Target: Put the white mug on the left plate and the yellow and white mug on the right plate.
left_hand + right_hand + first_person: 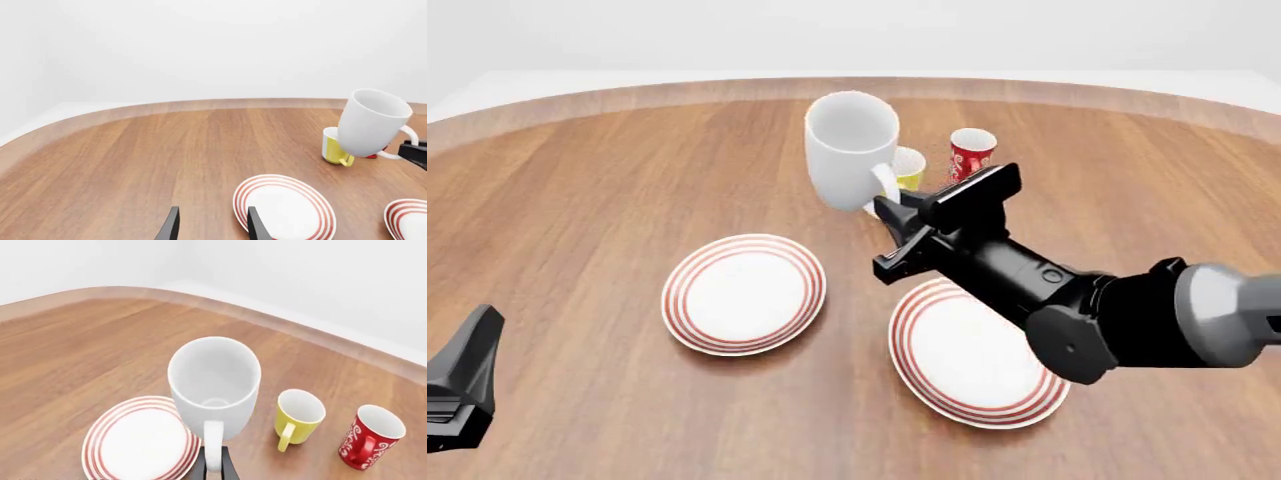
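A plain white wall stands behind the rectangular wooden worktop (587,180), and everything I need sits toward its middle. My right hand (890,205) is closed on the loop handle of the white mug (851,150), which I hold lifted clear of the wood, tilted a little, above the space between the mugs at the back and the plates in front. My left hand (210,225) waits low at the near left edge with its fingers apart and nothing between them. The left plate (745,293) lies bare, ahead of and below the mug, so I judge the first placement as under way but not done: the mug must travel over that plate and come down on it. The right plate (974,362) is bare too, partly under my right arm. The yellow and white mug (298,417) stands upright on the wood at the back, just beside the red mug (370,436), untouched, so that second half of the job is wholly left. Nothing is on either plate.
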